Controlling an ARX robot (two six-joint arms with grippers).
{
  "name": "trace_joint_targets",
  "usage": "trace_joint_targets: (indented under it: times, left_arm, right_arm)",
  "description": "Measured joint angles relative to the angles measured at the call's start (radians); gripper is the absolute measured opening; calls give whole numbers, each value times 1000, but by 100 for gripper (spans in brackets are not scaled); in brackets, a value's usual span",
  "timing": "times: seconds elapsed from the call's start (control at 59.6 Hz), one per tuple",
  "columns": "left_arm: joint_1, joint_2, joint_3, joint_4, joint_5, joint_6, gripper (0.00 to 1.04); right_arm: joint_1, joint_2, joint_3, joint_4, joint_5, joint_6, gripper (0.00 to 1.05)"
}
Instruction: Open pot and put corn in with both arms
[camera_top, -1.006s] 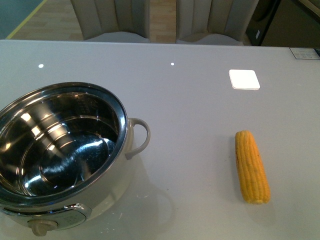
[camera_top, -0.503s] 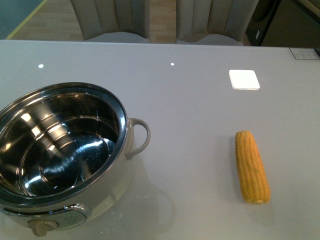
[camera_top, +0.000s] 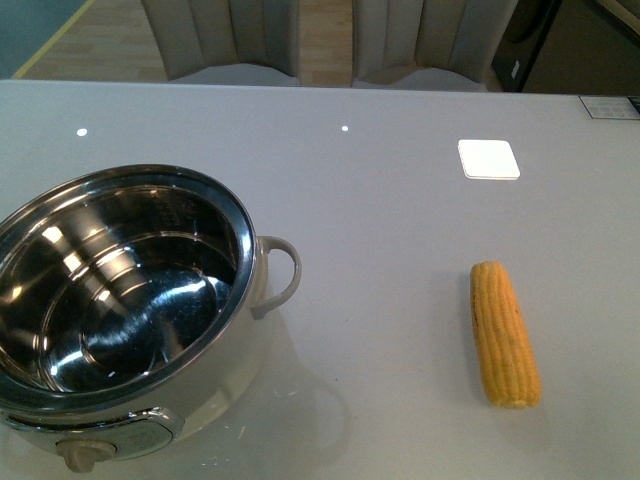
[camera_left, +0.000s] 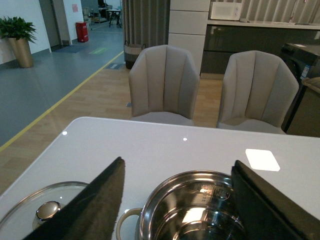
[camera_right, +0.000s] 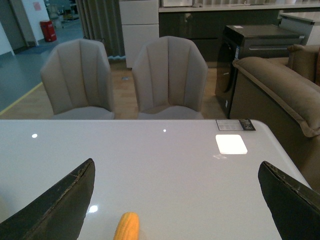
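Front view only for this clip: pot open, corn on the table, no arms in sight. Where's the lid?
Observer: The glass lid lies knob up on the table beside the pot; the left wrist view shows it.
Operator: And the left gripper?
Observer: The left gripper is open and empty, with the pot showing between its fingers.
Operator: The right one?
Observer: The right gripper is open too, empty, with the corn showing between its fingers.

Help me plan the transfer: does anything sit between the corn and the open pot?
Nothing visible does. The corn lies on bare table to the right of the pot, whose loop handle faces it. The pot is uncovered; its lid rests on the pot's other side, out of the path.
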Motion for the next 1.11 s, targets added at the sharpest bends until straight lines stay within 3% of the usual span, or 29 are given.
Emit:
trace_joint_targets:
  times: [0.117, 0.218, 0.285, 0.319, 0.838, 1.106]
  left_arm:
    - [0, 0, 0, 0, 0, 0, 99]
    - [0, 0, 0, 0, 0, 2, 98]
    - [0, 0, 0, -1, 0, 2, 98]
    - [0, -1, 0, -1, 1, 2, 98]
    - [0, -1, 0, -1, 0, 2, 98]
    - [0, -1, 0, -1, 0, 2, 98]
  right_arm:
    - [0, 0, 0, 0, 0, 0, 96]
    - [7, 29, 19, -60, 26, 21, 96]
    - [37, 242, 135, -330, 87, 88, 96]
    - [49, 355, 160, -375, 83, 98, 96]
    - [141, 1450, 339, 268, 65, 86, 96]
    - [215, 1802, 471, 346, 90, 92, 96]
